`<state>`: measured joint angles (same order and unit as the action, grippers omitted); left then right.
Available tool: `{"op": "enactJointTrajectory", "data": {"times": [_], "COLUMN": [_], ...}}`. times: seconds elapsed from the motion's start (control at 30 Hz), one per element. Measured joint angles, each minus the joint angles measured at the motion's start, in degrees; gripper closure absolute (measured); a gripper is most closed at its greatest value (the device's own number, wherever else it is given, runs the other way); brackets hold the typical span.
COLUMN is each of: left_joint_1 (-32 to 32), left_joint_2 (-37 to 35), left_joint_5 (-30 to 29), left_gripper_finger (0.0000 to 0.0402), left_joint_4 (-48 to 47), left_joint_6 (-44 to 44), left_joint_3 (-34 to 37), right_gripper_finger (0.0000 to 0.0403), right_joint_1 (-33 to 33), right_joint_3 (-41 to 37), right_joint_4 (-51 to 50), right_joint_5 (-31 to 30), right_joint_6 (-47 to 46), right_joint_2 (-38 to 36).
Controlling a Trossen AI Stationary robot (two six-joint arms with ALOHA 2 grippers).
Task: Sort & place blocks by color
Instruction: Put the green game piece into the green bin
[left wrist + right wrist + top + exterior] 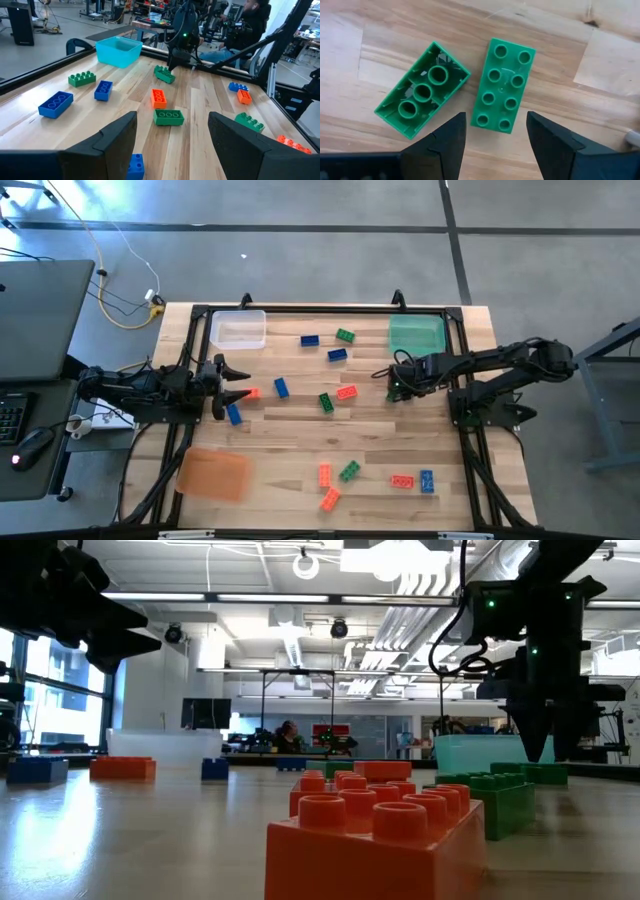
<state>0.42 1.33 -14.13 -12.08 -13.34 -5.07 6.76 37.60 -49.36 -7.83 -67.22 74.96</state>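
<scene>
The right gripper hangs open over two green blocks at the frame's centre. The left gripper, also open, holds nothing.

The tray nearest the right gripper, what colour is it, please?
Green tray, clearest in the high view.

Small studded blocks in blue, green and orange-red, scattered loose across the wooden worktop. Two green blocks close side by side, not touching: one studs-up, the other flipped, hollow underside showing. Blue blocks from the far side to the near right; orange ones scattered from mid-table toward the near edge.
</scene>
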Motion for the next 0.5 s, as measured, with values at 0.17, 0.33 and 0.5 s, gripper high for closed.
{"op": "enactJointTrajectory", "data": {"times": [0.17, 0.33, 0.5], "left_joint_1": [0.0, 0.0, 0.0], "left_joint_2": [0.0, 0.0, 0.0], "left_joint_5": [0.0, -0.1, -0.2], "left_gripper_finger": [0.0167, 0.0167, 0.0167], "left_joint_4": [0.0, 0.0, 0.0], "left_joint_6": [0.0, 0.0, 0.0], "left_joint_3": [0.0, 0.0, 0.0], "right_gripper_finger": [0.0206, 0.0206, 0.0206], "right_joint_1": [0.9, 2.5, 3.0], "right_joint_3": [0.0, 0.0, 0.0], "right_joint_4": [0.7, 0.7, 0.7], "right_joint_5": [-0.6, -0.7, -0.7], "right_joint_6": [-0.1, 0.2, 0.3], "right_joint_2": [0.1, 0.1, 0.1]}}
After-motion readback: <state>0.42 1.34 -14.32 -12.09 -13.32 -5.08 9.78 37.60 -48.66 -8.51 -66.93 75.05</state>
